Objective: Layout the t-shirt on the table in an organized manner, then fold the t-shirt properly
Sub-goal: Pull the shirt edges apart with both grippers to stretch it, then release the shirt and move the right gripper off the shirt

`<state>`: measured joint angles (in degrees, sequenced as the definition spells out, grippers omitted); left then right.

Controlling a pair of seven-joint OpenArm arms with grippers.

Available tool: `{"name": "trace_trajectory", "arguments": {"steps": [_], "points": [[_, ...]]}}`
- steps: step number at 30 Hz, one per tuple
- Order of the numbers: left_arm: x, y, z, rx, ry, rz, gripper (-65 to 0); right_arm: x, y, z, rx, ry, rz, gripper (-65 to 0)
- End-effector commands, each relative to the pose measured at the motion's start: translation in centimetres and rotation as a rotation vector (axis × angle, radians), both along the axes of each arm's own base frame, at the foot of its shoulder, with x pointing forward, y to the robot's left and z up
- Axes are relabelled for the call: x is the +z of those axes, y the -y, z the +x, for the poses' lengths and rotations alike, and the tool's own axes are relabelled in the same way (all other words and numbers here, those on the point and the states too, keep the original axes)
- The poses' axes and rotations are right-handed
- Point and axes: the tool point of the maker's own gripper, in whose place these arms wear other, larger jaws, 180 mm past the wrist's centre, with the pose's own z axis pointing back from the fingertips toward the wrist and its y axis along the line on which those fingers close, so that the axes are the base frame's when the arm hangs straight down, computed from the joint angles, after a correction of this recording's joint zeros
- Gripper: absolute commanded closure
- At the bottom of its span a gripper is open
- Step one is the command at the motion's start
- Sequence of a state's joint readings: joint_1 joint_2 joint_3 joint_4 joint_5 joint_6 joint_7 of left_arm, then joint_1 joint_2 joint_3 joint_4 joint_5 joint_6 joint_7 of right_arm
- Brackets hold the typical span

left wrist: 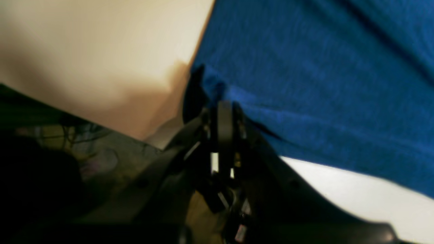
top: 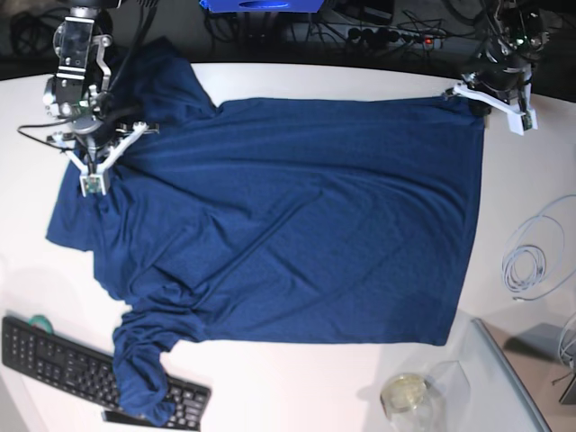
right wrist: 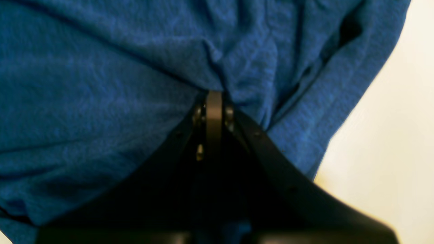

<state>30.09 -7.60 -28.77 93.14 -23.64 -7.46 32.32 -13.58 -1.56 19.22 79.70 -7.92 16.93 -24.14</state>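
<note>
T-shirt cloth lies spread over the white table, mostly flat, with one sleeve bunched at the near edge and draped onto a black keyboard. The left gripper is clamped on a corner of the hem at the table's far side, while the right gripper is pinched shut on fabric near the other far sleeve. A coiled white cable and a glass jar sit beside the shirt.

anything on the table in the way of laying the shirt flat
Yes. The keyboard lies at the table's near edge, and the shirt's bunched lower sleeve drapes over its end. A glass jar stands just beyond the near hem corner. Both tools already pinch the far edge, with nothing between.
</note>
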Motion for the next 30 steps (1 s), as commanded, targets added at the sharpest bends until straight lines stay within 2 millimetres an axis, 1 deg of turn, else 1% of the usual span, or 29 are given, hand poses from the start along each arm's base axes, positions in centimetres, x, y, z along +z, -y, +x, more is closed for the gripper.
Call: {"name": "trace_trajectory", "arguments": {"steps": [1, 3, 4, 7, 8, 9, 10, 11, 12, 13, 15, 16, 18, 19, 21, 22, 23, 24, 25, 28, 30], "points": [[0.7, -0.2, 0.5, -0.014, 0.028, 0.016, 0.0, -0.4, 1.4, -1.6, -0.003, -0.07, -0.054, 0.0], [0.5, 0.4, 0.4, -0.027, 0.021, 0.007, 0.0, 0.5, 1.9, -1.5, 0.001, -0.05, -0.072, 0.0], [0.3, 0.5, 0.0, -0.027, 0.008, 0.002, 0.0, 0.9, 1.9, -1.3, 0.002, -0.037, -0.077, -0.2], [-0.3, 0.7, -1.3, -0.025, -0.068, -0.019, 0.0, 1.6, 2.1, -1.4, 0.004, -0.022, -0.089, -0.2], [-0.3, 0.8, -1.5, -0.027, -0.08, -0.023, 0.0, 1.8, 2.1, -1.3, 0.005, -0.013, -0.092, -0.2], [0.0, 0.9, -1.3, -0.033, -0.076, -0.021, 0.0, 2.2, 2.2, -1.0, 0.007, -0.003, -0.095, -0.2], [0.3, 1.0, -1.3, -0.037, -0.069, -0.017, -5.1, 2.4, 2.2, -1.0, 0.008, 0.003, -0.098, -0.2], [0.5, 1.0, -1.7, -0.041, -0.075, -0.013, -10.7, 2.6, 2.2, -1.1, 0.009, 0.006, -0.102, -0.2], [0.9, 1.1, -1.7, -0.048, -0.068, -0.008, -17.1, 3.2, 2.2, -0.9, 0.009, 0.023, -0.105, -0.2], [1.6, 1.2, -1.2, -0.059, -0.05, 0.0, -23.0, 3.8, 2.2, -0.7, 0.01, 0.04, -0.109, -0.2], [2.9, 1.5, -1.0, -0.08, -0.025, 0.017, -30.9, 4.8, 2.2, -0.5, 0.014, 0.068, -0.119, -0.2], [3.8, 1.8, -0.7, -0.093, -0.006, 0.027, -33.7, 5.4, 2.3, -0.4, 0.016, 0.082, -0.126, -0.2], [5.2, 2.3, -0.1, -0.112, 0.031, 0.039, -35.2, 6.1, 2.3, -0.3, 0.018, 0.099, -0.135, -0.2], [5.6, 2.7, 0.1, -0.109, 0.046, 0.034, -35.2, 6.2, 2.3, -0.4, 0.019, 0.1, -0.137, -0.2], [5.5, 3.3, 0.5, -0.101, 0.06, 0.019, -35.1, 6.0, 2.4, -0.7, 0.02, 0.091, -0.137, -0.2], [5.5, 3.6, 1.3, -0.102, 0.076, 0.01, -34.9, 5.9, 2.4, -0.8, 0.019, 0.088, -0.136, -0.2], [5.2, 3.9, 1.8, -0.1, 0.08, -0.003, -34.2, 5.5, 2.4, -1.0, 0.019, 0.078, -0.133, -0.2], [4.7, 4.3, 2.1, -0.103, 0.077, -0.018, -31.9, 5.4, 2.3, -1.0, 0.019, 0.075, -0.129, -0.2], [4.2, 4.6, 2.5, -0.107, 0.076, -0.031, -28.1, 5.1, 2.2, -0.9, 0.018, 0.072, -0.124, -0.2], [3.0, 5.0, 4.8, -0.102, 0.087, -0.059, -12.2, 4.9, 1.8, 0.7, 0.022, 0.086, -0.11, -0.2], [2.3, 4.3, 6.4, -0.105, 0.077, -0.014, -2.0, 4.9, 1.2, 2.4, 0.04, 0.1, -0.1, -0.2]]}}
